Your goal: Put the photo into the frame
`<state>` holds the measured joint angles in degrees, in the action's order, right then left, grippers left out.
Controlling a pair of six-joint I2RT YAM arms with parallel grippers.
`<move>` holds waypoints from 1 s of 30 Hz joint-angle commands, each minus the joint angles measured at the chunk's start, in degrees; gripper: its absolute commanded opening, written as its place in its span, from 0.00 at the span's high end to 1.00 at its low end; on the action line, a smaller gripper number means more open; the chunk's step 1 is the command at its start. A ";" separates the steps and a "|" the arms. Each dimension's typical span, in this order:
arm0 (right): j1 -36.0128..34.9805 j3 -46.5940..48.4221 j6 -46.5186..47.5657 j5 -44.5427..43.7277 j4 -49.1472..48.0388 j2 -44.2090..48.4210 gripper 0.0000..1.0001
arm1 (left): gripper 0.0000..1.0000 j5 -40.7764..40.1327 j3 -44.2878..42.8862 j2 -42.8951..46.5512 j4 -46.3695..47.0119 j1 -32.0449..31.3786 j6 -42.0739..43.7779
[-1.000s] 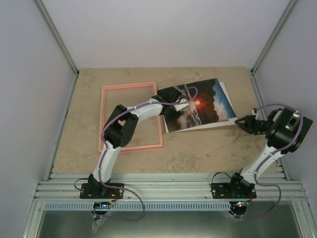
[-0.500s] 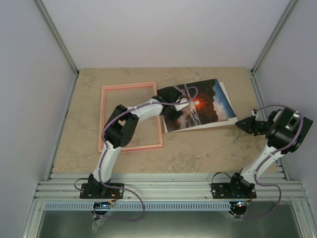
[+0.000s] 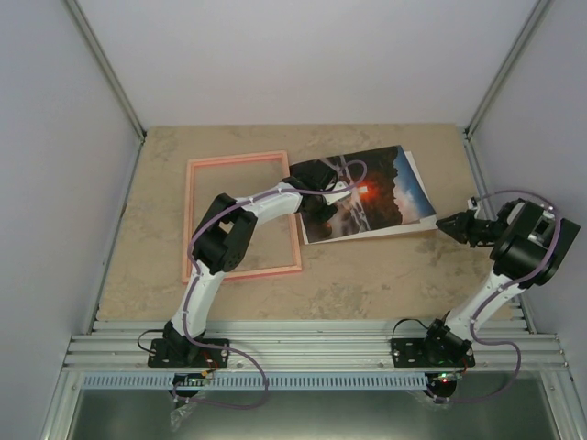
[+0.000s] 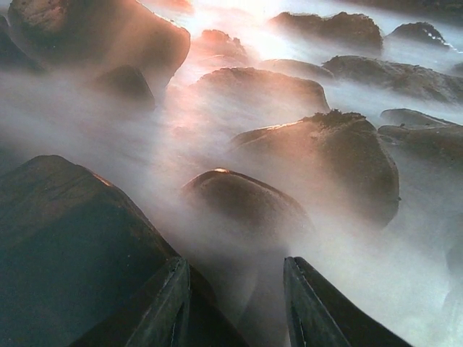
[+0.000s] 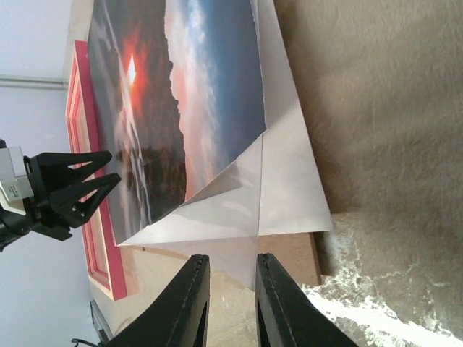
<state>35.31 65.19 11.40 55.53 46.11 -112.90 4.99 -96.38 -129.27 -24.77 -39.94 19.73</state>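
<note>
The photo [image 3: 381,188], a dark landscape with a red-orange sun, lies tilted right of the pink frame [image 3: 238,159], beside that frame's right rail. My left gripper [image 3: 321,206] stands open over the photo's left part. In the left wrist view the photo [image 4: 289,144] fills the picture and my left gripper [image 4: 235,269] is close above it; contact cannot be told. My right gripper [image 5: 230,262] is at the stack's near right corner, jaws narrow but apart. The tip of a glossy pale sheet [image 5: 289,181] lying under the photo [image 5: 210,79] reaches between them.
A brown cardboard sheet [image 5: 293,253] lies at the bottom of the stack. The pale sheet [image 3: 424,188] sticks out past the photo's right edge. Grey walls [image 3: 83,137] enclose the stone-patterned table [image 3: 385,275]; a metal rail [image 3: 312,348] runs along its near edge.
My right gripper's jaws have narrowed around the corner of the stack. The left arm, photo and frame have not visibly moved.
</note>
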 commanded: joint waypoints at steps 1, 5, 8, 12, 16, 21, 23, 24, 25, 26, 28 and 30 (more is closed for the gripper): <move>-0.13 0.04 -1.28 -0.45 -0.37 2.43 0.80 | 0.61 -0.11 -0.07 -3.15 -2.47 -0.66 1.16; -0.50 0.18 -1.31 0.76 -0.47 1.30 0.85 | 0.61 0.01 -0.75 -3.68 -2.68 -0.72 1.23; -0.80 0.65 -2.12 1.31 -1.38 0.90 0.81 | 0.61 0.11 -0.83 -3.84 -2.74 -0.69 1.33; -1.78 1.26 -4.15 1.19 -3.38 -0.25 0.75 | 0.61 0.10 -0.70 -3.96 -2.86 -0.75 1.57; -3.22 2.02 -5.44 0.69 -4.97 -1.66 0.75 | 0.61 0.12 -0.75 -4.06 -2.83 -0.75 1.65; -4.36 2.59 -7.56 -0.19 -7.60 -3.07 0.80 | 0.61 -0.06 -0.83 -4.28 -3.08 -0.73 1.83; -4.37 3.31 -7.50 -0.46 -7.12 -3.42 0.86 | 0.61 -0.26 -0.91 -4.23 -3.09 -0.75 1.54; -4.37 3.81 -7.08 -0.73 -6.37 -3.27 0.92 | 0.61 -0.38 -0.92 -4.23 -3.03 -0.71 1.22; -4.37 4.38 -6.45 -0.88 -5.25 -2.97 0.97 | 0.60 -0.41 -0.92 -4.16 -2.98 -0.70 1.03; -4.33 5.02 -5.80 -1.06 -4.11 -2.30 0.99 | 0.60 -0.49 -0.92 -4.10 -3.04 -0.69 0.88; -3.95 6.27 -4.44 -1.46 -2.06 -0.17 0.99 | 0.57 -1.17 -0.92 -3.94 -3.00 -0.66 0.44; -3.14 7.77 -3.17 -2.00 -0.25 2.67 0.99 | 0.55 -1.82 -0.57 -3.57 -2.73 -0.58 0.24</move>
<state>30.94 69.38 5.41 54.63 42.63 -115.15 4.93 -97.67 -130.26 -24.18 -40.14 20.23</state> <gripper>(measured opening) 0.026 0.433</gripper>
